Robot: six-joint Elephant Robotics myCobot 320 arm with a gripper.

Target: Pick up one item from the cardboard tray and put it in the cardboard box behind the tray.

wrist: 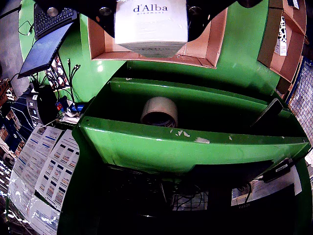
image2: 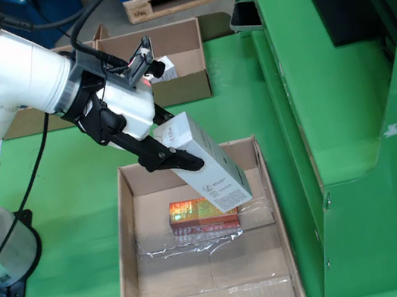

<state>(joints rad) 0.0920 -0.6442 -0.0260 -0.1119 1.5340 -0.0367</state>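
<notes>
In the fixed view, my black gripper (image2: 182, 153) is shut on a white d'Alba box (image2: 213, 165). The box hangs tilted over the far end of the long cardboard tray (image2: 127, 269). An orange-red box (image2: 199, 217) lies flat on the tray floor, just below the held box's lower end. The cardboard box (image2: 191, 86) stands behind the tray, apart from it. In the gripper view, the white box (wrist: 151, 24) fills the top centre between my gripper (wrist: 151, 12) jaws, with the tray's wall (wrist: 211, 44) behind it. The orange-red box is hidden there.
A small white item (image2: 163, 68) lies in the cardboard box behind. Clear film (image2: 200, 244) lines the tray floor. A tall green machine frame (image2: 349, 129) stands close along the tray's right side. The gripper view shows its green trough (wrist: 195, 139) holding a tape roll (wrist: 159, 111).
</notes>
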